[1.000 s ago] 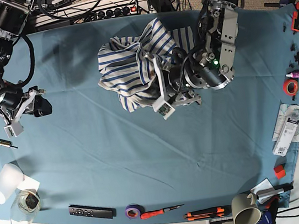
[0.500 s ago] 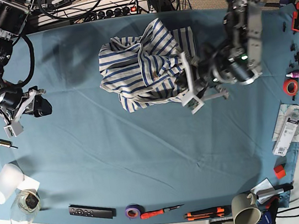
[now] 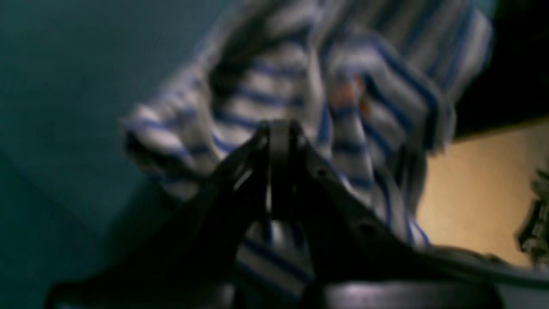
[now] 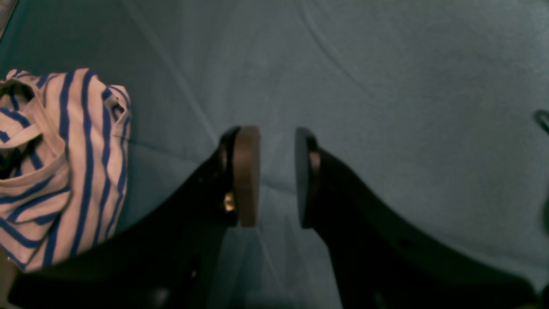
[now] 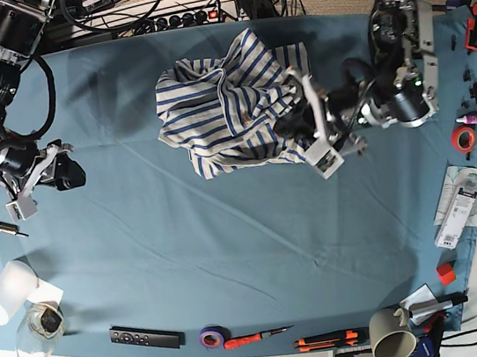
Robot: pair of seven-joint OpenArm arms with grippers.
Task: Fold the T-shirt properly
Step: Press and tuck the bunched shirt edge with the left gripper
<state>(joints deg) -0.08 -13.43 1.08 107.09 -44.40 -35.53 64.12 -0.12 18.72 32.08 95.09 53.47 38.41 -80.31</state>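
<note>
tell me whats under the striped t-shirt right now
The T-shirt lies bunched on the teal table cloth, which shows all around it. Whatever lies beneath the heap is covered. The left gripper, shut, meets its right edge; whether it pinches fabric is unclear.

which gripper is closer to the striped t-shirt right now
Left. The left gripper is shut right at the T-shirt, at its edge on the base view's right. The right gripper hangs open over bare teal cloth, well off to the other side.

Remote (image 5: 146, 337), purple tape roll (image 5: 212, 337) (beside it), mug (image 5: 390, 335).
</note>
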